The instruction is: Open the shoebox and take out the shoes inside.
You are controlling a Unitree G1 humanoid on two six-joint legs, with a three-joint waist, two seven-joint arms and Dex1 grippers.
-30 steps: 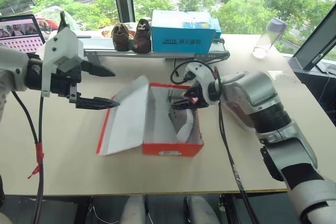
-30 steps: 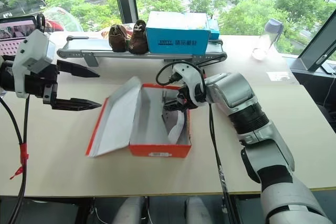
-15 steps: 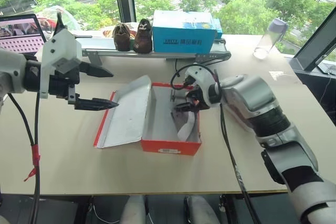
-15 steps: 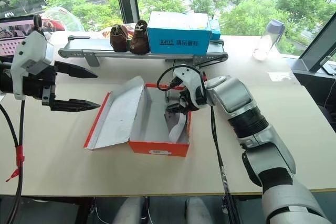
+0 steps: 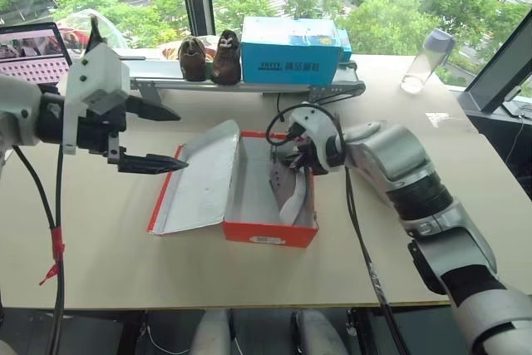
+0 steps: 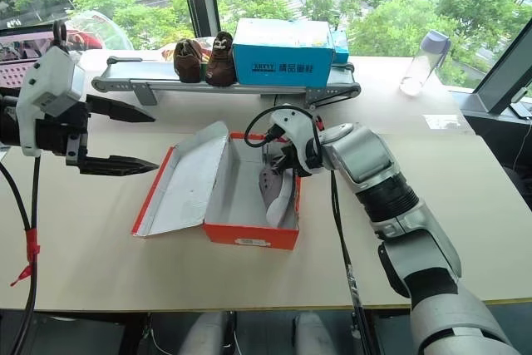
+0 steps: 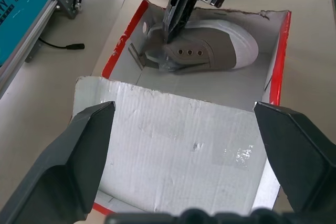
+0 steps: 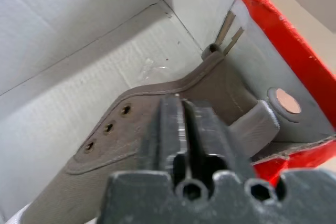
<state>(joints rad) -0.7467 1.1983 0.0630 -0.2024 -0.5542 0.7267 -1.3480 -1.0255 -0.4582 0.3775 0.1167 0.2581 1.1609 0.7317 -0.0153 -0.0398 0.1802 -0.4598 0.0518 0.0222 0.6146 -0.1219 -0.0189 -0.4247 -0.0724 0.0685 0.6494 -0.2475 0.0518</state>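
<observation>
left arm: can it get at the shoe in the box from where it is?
Probably yes. The lid lies folded flat, so the shoebox is open on top. But the right tool is already shut on the shoe, crowding that end. The left tool hangs open beside the lid.

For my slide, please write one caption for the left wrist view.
Right gripper shut on a grey shoe inside the open red shoebox; left gripper open above the lid.
</observation>
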